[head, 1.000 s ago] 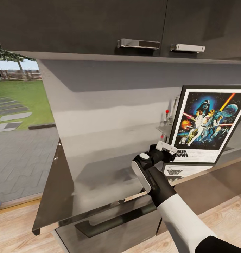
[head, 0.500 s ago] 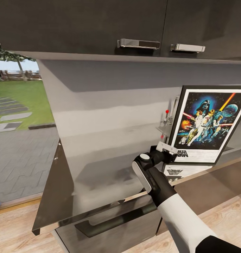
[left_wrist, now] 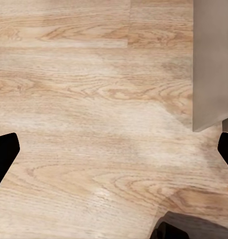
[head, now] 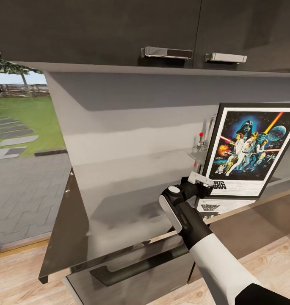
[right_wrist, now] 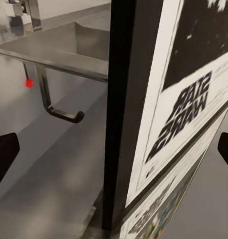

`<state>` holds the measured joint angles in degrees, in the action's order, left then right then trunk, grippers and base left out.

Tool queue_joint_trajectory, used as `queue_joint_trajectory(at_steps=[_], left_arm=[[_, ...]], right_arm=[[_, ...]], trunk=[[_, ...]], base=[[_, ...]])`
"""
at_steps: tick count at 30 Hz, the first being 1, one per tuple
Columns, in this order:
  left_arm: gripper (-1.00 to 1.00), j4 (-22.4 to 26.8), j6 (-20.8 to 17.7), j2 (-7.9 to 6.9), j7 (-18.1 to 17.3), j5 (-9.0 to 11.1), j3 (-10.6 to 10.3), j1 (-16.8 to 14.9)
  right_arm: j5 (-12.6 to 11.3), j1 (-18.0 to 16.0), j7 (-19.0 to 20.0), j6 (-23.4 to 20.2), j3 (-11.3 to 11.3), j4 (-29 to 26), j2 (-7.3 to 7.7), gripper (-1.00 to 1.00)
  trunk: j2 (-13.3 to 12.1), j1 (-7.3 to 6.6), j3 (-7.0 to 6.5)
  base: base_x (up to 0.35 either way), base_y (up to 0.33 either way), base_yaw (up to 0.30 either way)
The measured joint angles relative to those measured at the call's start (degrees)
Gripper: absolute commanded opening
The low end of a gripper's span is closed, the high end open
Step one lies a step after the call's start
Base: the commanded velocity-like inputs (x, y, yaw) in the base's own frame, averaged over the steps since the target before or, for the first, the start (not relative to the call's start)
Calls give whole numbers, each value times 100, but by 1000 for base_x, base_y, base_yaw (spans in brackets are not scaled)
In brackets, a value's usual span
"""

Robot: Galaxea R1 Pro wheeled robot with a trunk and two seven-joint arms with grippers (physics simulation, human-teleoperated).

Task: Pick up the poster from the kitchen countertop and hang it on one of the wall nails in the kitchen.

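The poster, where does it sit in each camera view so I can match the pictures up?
Head view: the poster stands upright at the right edge on the kitchen countertop, the right gripper at its lower left corner.
Left wrist view: not in it; wood floor.
Right wrist view: its black frame edge and white border run down the middle and right.
Shared landmark: the red-dotted tap beside the poster.

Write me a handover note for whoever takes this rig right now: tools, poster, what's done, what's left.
Right tool: open, fingers either side of the poster at its lower left frame edge; no grip yet.
Left tool: open, holding nothing, pointing at the wood floor.
Poster: standing upright on the kitchen countertop, beside the tap.
Done: approach to the poster.
Left: close, lift, find a wall nail, hang it.
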<state>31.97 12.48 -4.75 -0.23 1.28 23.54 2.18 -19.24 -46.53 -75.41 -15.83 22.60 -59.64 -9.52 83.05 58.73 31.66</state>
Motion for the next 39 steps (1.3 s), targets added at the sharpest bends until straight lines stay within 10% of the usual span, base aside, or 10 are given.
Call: queue_joint_trajectory(at_steps=[39], left_arm=[[100, -3, 0, 0, 3, 0, 0, 0]], right_arm=[[0, -1, -7, 27, 3, 1, 0, 100]], trunk=[[0, 0, 0]], base=[[2, -11, 0]])
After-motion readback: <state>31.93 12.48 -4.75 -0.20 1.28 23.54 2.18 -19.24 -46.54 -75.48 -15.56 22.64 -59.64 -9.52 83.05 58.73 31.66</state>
